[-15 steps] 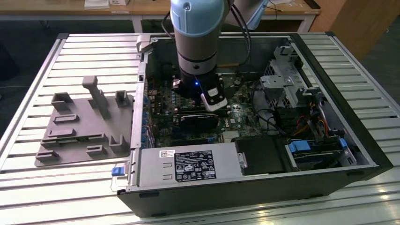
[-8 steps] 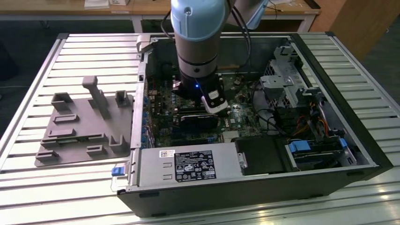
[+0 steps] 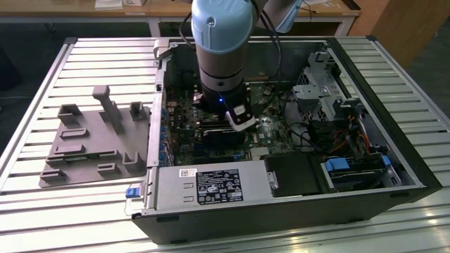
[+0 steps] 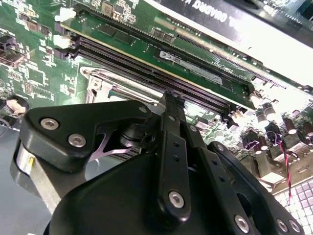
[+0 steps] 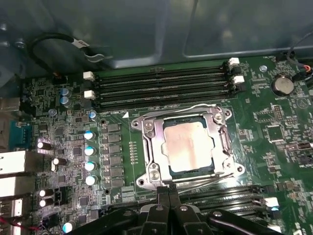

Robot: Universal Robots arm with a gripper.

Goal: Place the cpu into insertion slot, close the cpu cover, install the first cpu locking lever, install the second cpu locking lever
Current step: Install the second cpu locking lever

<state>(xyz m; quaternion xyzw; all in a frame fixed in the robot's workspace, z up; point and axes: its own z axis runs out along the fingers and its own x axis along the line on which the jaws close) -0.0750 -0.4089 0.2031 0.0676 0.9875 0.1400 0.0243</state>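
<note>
1. Slatted metal makes up your bench (image 3: 70, 68), and on it lies an open computer case (image 3: 393, 174) with its motherboard (image 5: 274, 161) facing up.
2. Your cpu (image 5: 188, 147) sits flat in the insertion slot (image 5: 172, 172) at the middle of the board, its dull silver top showing through the window of the cpu cover (image 5: 152, 132) – that frame lies down over the chip's edges.
3. Thin wire locking levers (image 5: 193, 107) run along the socket's sides; you cannot tell from these views whether both are hooked.
4. Long black memory slots (image 5: 161, 85) run just beside the socket on one side, with more on the opposite side next to the hand.
5. Your hand (image 5: 169, 205) hangs just beside the socket's edge – in the first wrist view its two black fingers (image 5: 161, 215) stand pressed together, narrow, holding nothing.
6. In the exterior view, you see the arm (image 3: 221, 47) reaching straight down into the case, above the board.
7. A grey fixture plate (image 3: 91, 142) rests on the bench at the exterior view's left, apart from the case.
</note>
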